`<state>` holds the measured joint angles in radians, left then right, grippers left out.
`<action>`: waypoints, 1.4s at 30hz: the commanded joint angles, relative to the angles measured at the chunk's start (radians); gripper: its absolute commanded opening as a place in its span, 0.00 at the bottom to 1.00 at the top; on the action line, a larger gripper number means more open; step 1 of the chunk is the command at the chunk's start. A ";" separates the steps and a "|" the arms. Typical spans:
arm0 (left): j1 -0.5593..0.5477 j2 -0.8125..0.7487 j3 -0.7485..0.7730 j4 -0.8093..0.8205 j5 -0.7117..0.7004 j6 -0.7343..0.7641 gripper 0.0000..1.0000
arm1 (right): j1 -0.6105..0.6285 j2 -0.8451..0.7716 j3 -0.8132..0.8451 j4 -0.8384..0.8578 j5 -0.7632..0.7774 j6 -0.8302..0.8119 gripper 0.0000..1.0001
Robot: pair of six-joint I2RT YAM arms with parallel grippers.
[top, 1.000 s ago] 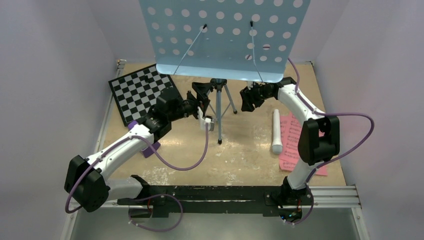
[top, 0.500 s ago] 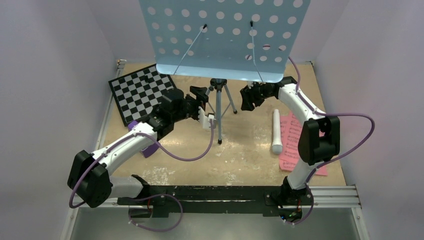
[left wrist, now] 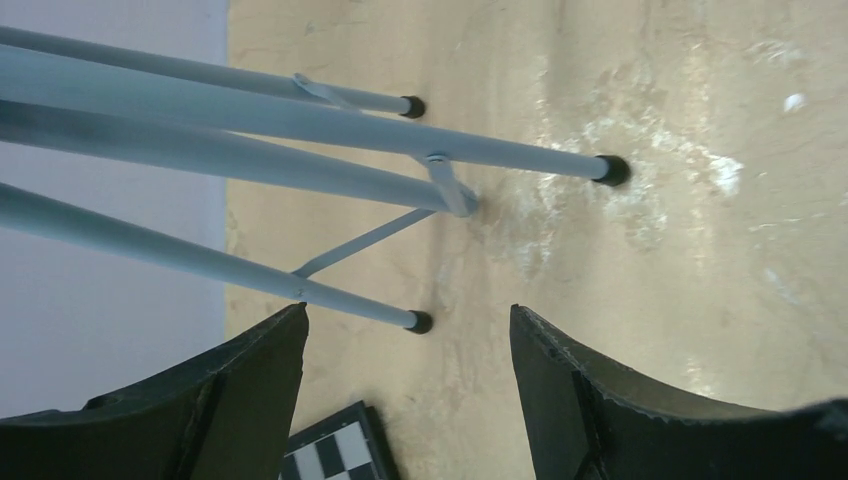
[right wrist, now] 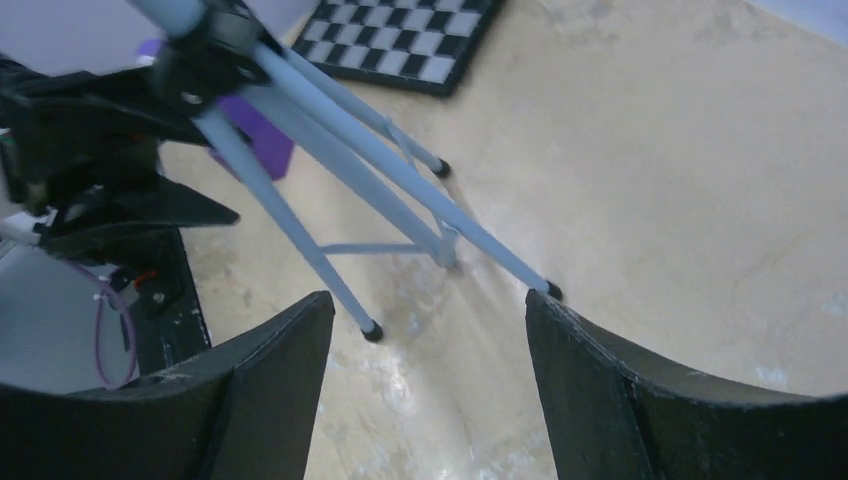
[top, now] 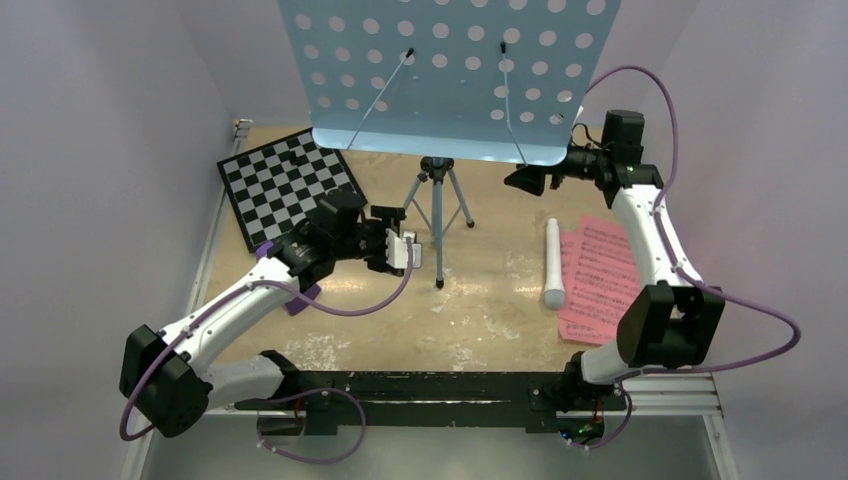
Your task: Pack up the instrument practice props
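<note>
My left gripper [left wrist: 408, 315] hangs spread and empty just beside the thin tripod legs of the light-blue perforated metal music stand [top: 450, 70], upright on the beige tabletop [top: 490, 310], and farther back my right gripper [right wrist: 428, 298], likewise parted and empty, hovers near its tray's right corner.

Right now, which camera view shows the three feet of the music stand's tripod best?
The left wrist view: all three tripod feet appear close and sharp on the table. The right wrist view also shows all three, but softer. The top external view shows them small and distant.
</note>
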<state>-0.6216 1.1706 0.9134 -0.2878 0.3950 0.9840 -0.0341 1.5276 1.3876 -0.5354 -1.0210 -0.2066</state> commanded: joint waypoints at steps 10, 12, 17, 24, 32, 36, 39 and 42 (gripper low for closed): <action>-0.084 0.139 0.138 0.036 -0.036 -0.296 0.80 | 0.042 0.101 -0.064 1.421 -0.160 0.927 0.95; -0.100 0.167 0.153 0.048 -0.036 -0.325 0.80 | 0.069 0.125 -0.054 1.479 -0.175 0.929 0.95; -0.132 0.211 0.159 0.097 -0.079 -0.415 0.79 | 0.127 0.175 -0.053 1.620 -0.235 1.000 0.93; -0.148 0.200 0.091 0.158 -0.183 -0.482 0.78 | 0.208 0.192 -0.032 1.700 -0.216 1.097 0.93; -0.160 0.199 0.012 0.240 -0.195 -0.538 0.78 | 0.301 0.233 -0.002 1.656 -0.171 1.082 0.90; -0.171 0.214 -0.006 0.271 -0.204 -0.571 0.78 | 0.334 0.254 0.000 1.646 -0.157 1.078 0.83; -0.180 0.227 -0.023 0.306 -0.200 -0.610 0.78 | 0.353 0.273 0.006 1.661 -0.158 1.100 0.73; -0.186 0.257 -0.043 0.372 -0.206 -0.647 0.78 | 0.361 0.286 0.015 1.667 -0.143 1.126 0.63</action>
<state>-0.7956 1.3941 0.8944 -0.0360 0.1993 0.4133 0.3153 1.8130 1.3552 1.0924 -1.1957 0.8867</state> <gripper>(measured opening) 0.785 0.688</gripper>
